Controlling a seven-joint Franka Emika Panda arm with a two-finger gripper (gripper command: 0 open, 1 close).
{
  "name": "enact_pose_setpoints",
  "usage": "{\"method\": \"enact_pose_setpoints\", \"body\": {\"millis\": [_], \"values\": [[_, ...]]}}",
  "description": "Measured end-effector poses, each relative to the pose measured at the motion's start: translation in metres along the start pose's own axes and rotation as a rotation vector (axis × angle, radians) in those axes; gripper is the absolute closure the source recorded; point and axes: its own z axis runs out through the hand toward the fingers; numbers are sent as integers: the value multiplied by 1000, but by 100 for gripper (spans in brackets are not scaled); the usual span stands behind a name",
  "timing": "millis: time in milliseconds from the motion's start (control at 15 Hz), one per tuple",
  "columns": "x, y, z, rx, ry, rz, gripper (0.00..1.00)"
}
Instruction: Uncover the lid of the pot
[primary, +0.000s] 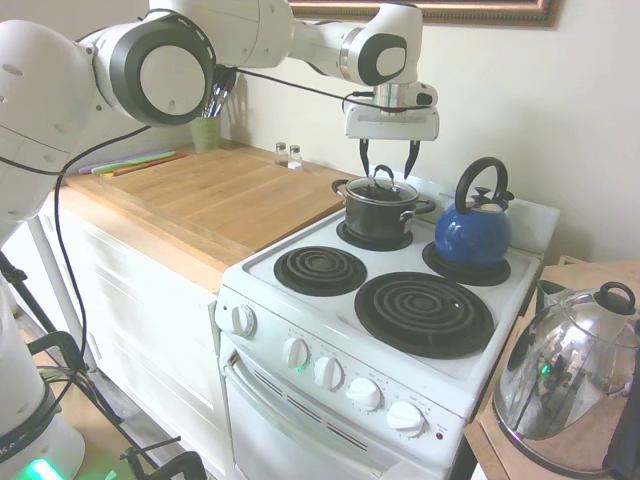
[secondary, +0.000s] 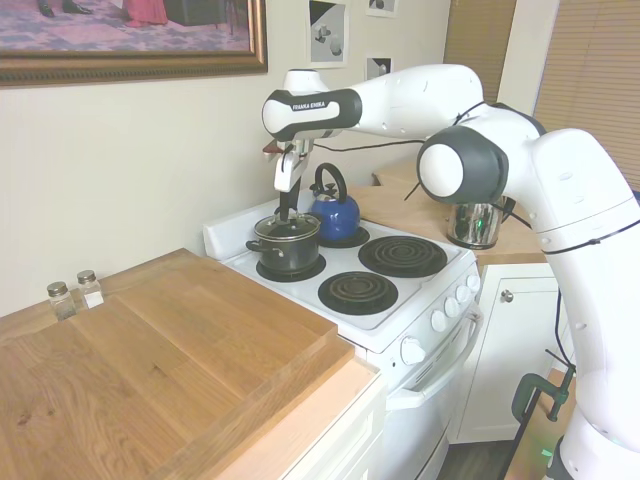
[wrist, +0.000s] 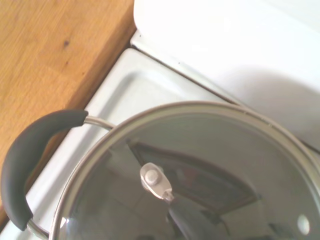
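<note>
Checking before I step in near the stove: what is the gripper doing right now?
Gripper: open, holding nothing, fingers spread just above the knob of the lid, which sits on the pot.

The pot (primary: 378, 211) and a blue kettle (primary: 473, 232) are carried on the rear burners of a white stove (primary: 300, 320). Two shakers (primary: 288, 155) are set on the adjoining wooden counter (primary: 200, 200).

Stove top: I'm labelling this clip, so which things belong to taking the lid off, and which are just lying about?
Part of the job:
the lid
the pot
the tool, open above the lid's knob

Just lying about:
blue kettle
steel kettle
two shakers
green utensil cup
</note>
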Motion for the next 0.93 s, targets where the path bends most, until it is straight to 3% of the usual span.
{"method": "enact_pose_setpoints", "body": {"millis": [933], "values": [[2, -5, 0, -6, 1, -2, 100]]}}
